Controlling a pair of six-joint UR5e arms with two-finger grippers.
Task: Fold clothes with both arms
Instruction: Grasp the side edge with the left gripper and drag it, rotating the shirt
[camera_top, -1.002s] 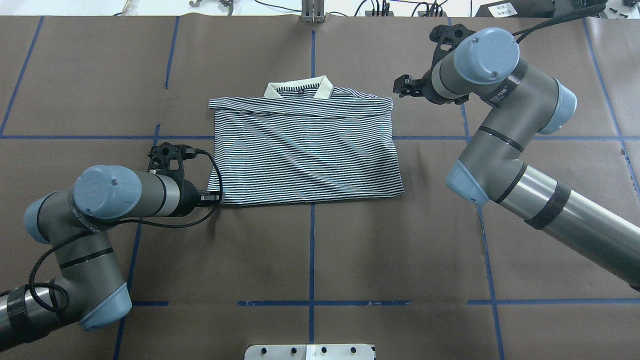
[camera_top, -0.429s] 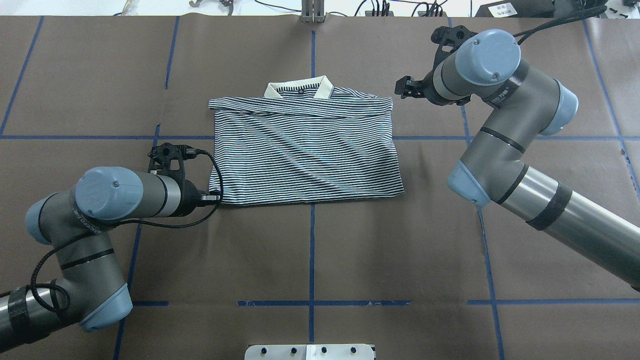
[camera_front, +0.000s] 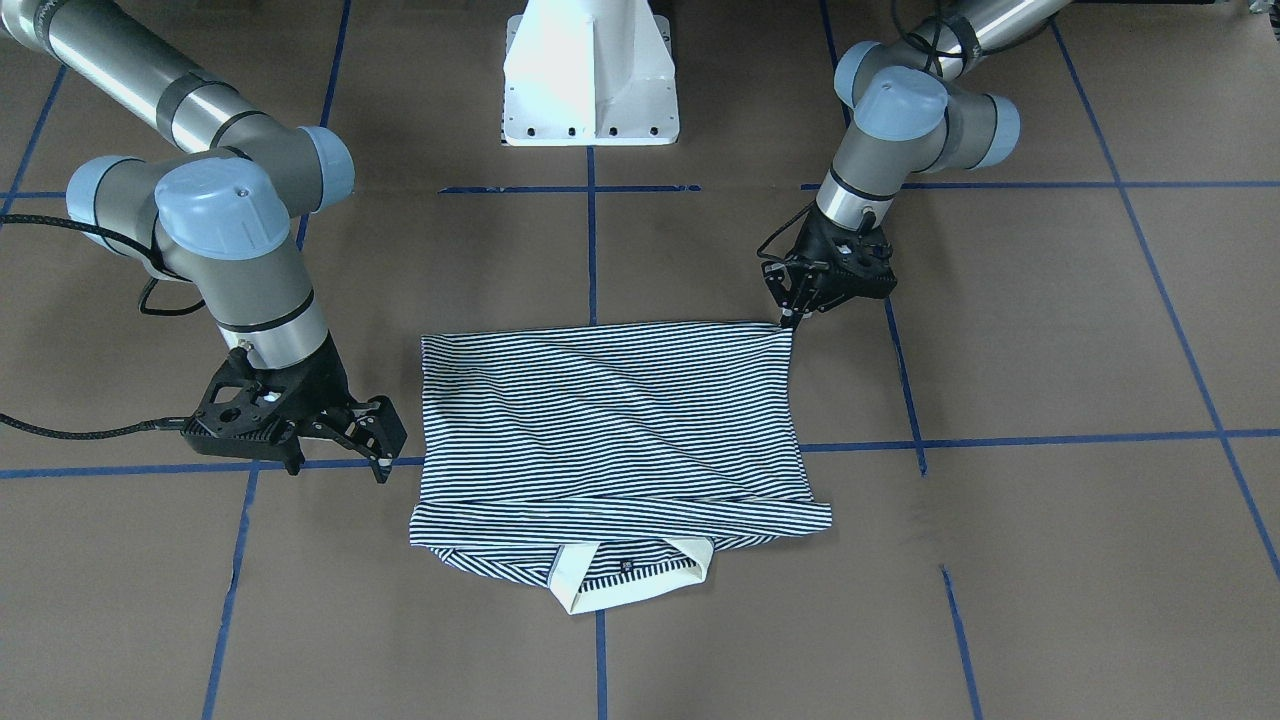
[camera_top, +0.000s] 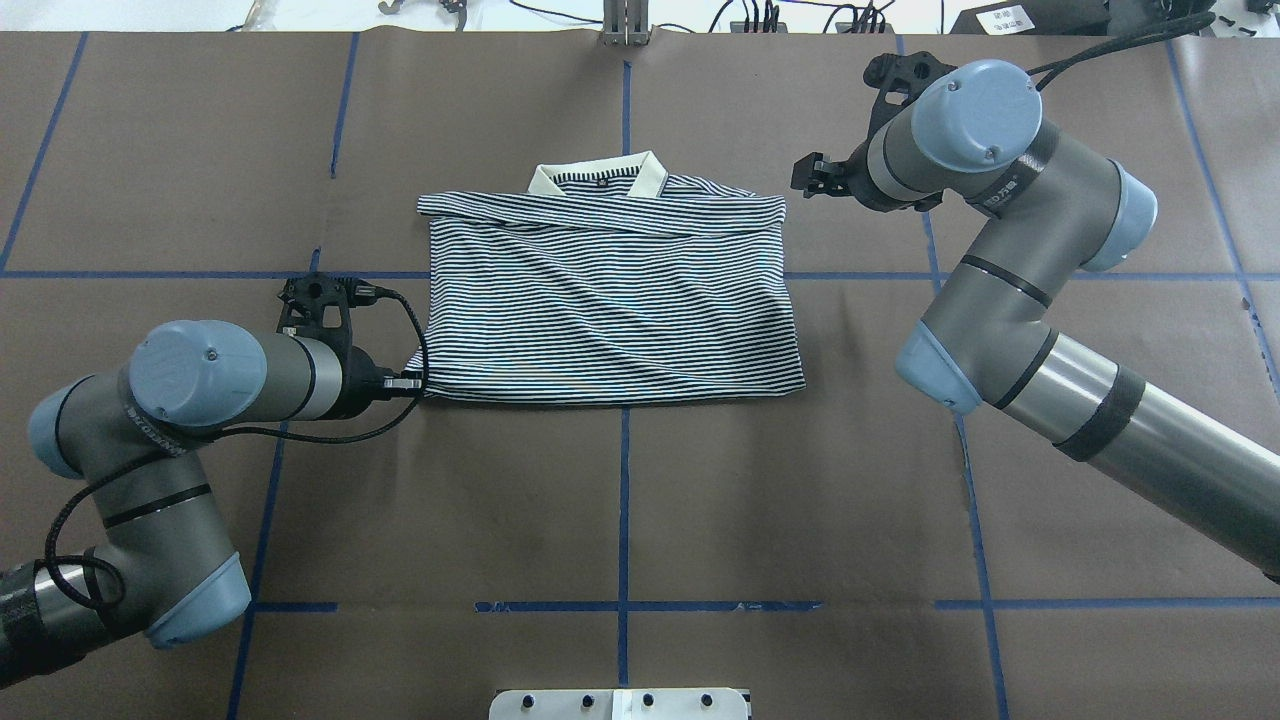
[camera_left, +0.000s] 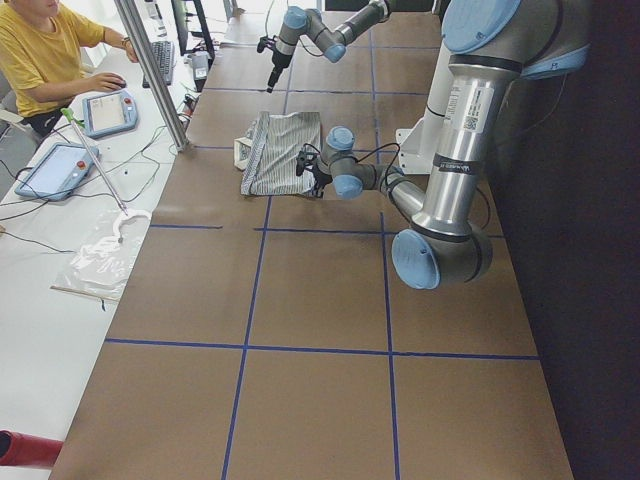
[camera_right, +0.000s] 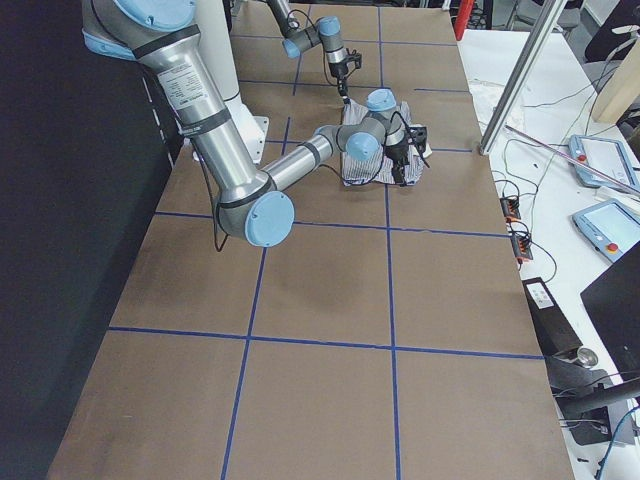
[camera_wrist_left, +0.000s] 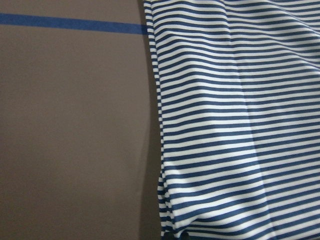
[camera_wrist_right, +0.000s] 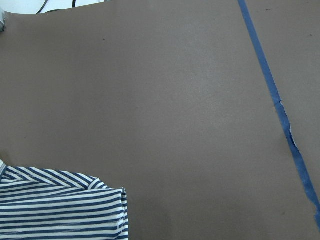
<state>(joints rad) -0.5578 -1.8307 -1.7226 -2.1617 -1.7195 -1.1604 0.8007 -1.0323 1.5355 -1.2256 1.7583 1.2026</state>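
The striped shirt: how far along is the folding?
Done: sleeves look tucked in, so the polo shirt lies as a flat rectangle. In hand: the left claw pinches a hem corner; the right claw hovers open beside the collar end. Left: probably another fold, hem to collar.

The polo shirt (camera_top: 610, 300) lies folded at the middle of the table (camera_top: 200, 150), straddling the central tape line (camera_top: 623, 500), its collar (camera_top: 600, 178) on the far side, away from the pedestal base (camera_top: 620, 703) at the near edge. The left gripper (camera_top: 410, 384) meets the shirt's near left corner. The right gripper (camera_top: 812, 176) stands just right of the far right corner, apart from the cloth. Beyond the far edge a person (camera_left: 40, 50) sits at a bench (camera_left: 40, 230) with a teach pendant (camera_left: 110, 112) before them
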